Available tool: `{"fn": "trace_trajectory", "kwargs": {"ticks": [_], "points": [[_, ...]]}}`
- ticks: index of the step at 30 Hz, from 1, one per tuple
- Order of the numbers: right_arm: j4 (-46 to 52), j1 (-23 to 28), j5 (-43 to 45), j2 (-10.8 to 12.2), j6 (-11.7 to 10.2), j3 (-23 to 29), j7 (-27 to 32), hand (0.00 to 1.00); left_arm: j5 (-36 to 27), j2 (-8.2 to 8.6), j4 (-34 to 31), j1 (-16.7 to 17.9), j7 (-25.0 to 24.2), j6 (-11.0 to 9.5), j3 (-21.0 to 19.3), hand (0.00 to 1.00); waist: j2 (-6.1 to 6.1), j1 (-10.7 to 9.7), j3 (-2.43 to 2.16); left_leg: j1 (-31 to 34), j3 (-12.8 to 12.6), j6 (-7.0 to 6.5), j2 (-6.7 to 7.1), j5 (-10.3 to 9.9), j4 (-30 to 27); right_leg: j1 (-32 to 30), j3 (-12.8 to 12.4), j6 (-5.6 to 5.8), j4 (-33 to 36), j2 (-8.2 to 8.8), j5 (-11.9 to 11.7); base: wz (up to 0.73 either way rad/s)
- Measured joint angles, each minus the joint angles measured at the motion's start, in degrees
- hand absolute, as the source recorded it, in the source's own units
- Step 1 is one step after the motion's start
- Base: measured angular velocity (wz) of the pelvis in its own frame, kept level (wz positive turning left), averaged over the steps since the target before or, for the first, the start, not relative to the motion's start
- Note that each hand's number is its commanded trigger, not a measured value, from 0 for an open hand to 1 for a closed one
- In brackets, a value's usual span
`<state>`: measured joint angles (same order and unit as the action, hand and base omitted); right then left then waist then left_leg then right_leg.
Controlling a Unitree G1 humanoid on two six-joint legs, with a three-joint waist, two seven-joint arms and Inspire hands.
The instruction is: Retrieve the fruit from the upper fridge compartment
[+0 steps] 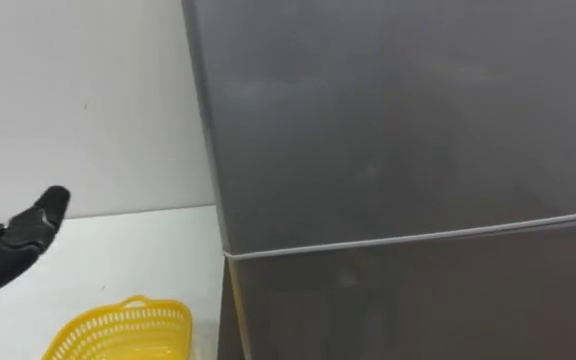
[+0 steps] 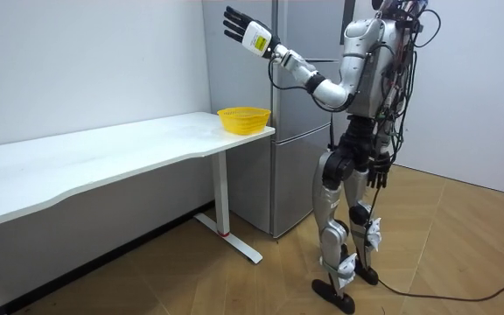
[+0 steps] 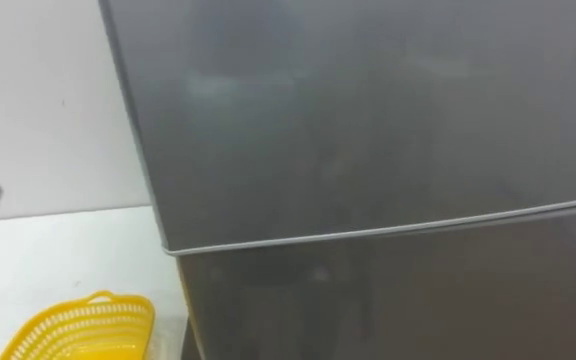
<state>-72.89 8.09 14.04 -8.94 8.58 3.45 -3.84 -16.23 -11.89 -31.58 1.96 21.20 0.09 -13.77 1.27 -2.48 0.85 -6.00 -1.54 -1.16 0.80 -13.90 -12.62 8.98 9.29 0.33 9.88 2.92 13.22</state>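
The upper door (image 1: 398,120) of the fridge is found closed, its face flush above the lower door (image 1: 418,305), a pale seam being noted between them. The left hand (image 2: 237,24) is held raised to the left of the upper door, apart from it, before the wall (image 1: 78,90); its fingers are seen straight and spread, and nothing is held. The right hand (image 2: 377,178) is seen hanging at the robot's side; it is open. A yellow basket (image 1: 123,330) is recorded on the white table (image 1: 128,250), just beside the fridge. The robot is observed standing before the fridge at the table's end.
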Motion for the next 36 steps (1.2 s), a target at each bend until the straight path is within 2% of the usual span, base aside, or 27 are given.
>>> {"fn": "trace_trajectory", "kwargs": {"ticks": [1,6,11,16,31,33,34,36], "points": [[-0.5,-0.1,0.1,-0.1,0.2,-0.2,0.0,0.0,0.0,0.0,0.1,0.0,-1.4,0.1,1.3,0.0,-0.13,-0.6,0.08,0.0,-0.1,0.0,0.0,0.0,0.0,0.0,-0.2,-0.01,0.0,0.0,0.0,-0.06],[-0.7,-1.0,0.3,-0.3,0.0,-1.6,-0.1,0.0,0.0,0.0,0.5,0.0,-8.5,1.6,5.9,0.0,-0.3,-0.9,0.07,0.0,-0.8,0.0,-0.02,0.0,-0.1,-0.1,-1.1,-0.02,0.0,0.0,-0.1,-0.09],[-0.7,-1.3,0.9,-0.3,0.1,-2.2,-0.6,0.0,0.0,0.01,0.8,0.0,-13.1,2.8,6.8,0.0,-0.13,-1.6,-0.05,-0.1,-0.9,0.0,-0.04,0.0,-0.1,-0.2,-1.2,-0.03,0.0,-0.02,-0.1,0.01],[-0.9,-1.7,1.0,-0.3,0.2,-2.2,-0.5,0.0,-1.1,0.11,1.0,0.0,-15.2,4.8,6.9,0.0,0.21,-1.8,-0.27,-0.3,-0.8,-0.01,-0.05,0.0,-0.1,-0.1,-1.1,0.04,0.1,-0.04,-0.2,0.0],[-0.9,-1.1,1.3,-0.3,0.2,-2.2,-1.2,0.0,-2.3,0.11,1.8,0.0,-21.4,5.0,7.3,0.0,0.71,-2.1,-0.63,-0.5,-1.6,-0.07,-0.21,0.0,-0.3,-0.7,-1.7,0.05,1.1,-0.06,-0.4,-0.01],[-0.9,-1.1,1.3,-0.2,0.2,-2.2,-1.2,0.0,-2.3,0.11,1.8,0.0,-21.9,5.0,7.3,0.0,0.56,-2.1,-0.55,-0.5,-1.6,-0.07,-0.21,0.0,-0.2,-0.7,-1.8,0.05,1.2,-0.06,-0.4,-0.03],[-0.9,-1.2,1.3,-0.3,0.2,-2.2,-1.2,0.0,-2.3,0.11,1.8,0.0,-22.1,5.0,7.3,0.0,0.77,-2.1,-0.69,-0.5,-1.6,-0.07,-0.2,0.0,-0.2,-0.7,-1.8,0.05,1.1,-0.06,-0.4,0.0],[-0.9,-1.2,1.3,-0.3,0.2,-2.2,-1.1,0.0,-2.3,0.1,1.8,-0.1,-22.2,5.0,7.3,0.0,0.56,-2.1,-0.55,-0.5,-1.6,-0.07,-0.19,0.0,-0.2,-0.8,-1.9,0.05,1.1,-0.06,-0.4,0.0]]}}
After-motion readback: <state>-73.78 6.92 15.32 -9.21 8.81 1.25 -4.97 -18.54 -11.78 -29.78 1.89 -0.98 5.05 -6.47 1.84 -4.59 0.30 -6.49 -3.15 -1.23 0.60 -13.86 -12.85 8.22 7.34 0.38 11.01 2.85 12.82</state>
